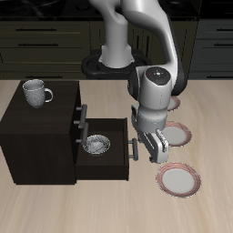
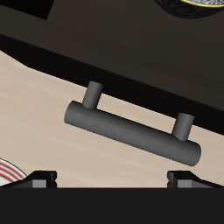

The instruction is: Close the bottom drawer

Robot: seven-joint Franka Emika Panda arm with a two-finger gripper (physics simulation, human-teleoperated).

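Observation:
The small dark-brown cabinet (image 1: 36, 136) stands on the table. Its bottom drawer (image 1: 126, 153) is pulled out, with a grey bowl (image 1: 97, 144) inside it. The drawer's grey bar handle (image 1: 134, 147) faces my gripper (image 1: 147, 146), which is just in front of it. In the wrist view the handle (image 2: 131, 131) lies crosswise ahead of my gripper (image 2: 114, 180), a short gap away. Both fingertips (image 2: 39, 181) stand wide apart and hold nothing. The dark drawer front (image 2: 131, 74) is behind the handle. The upper drawer (image 1: 75, 116) is shut.
A metal mug (image 1: 36, 91) stands on top of the cabinet. Three red-rimmed plates lie on the table beside the drawer, two behind my gripper (image 1: 176, 135) and one nearer the front edge (image 1: 177, 179). A plate rim (image 2: 9, 171) also shows in the wrist view.

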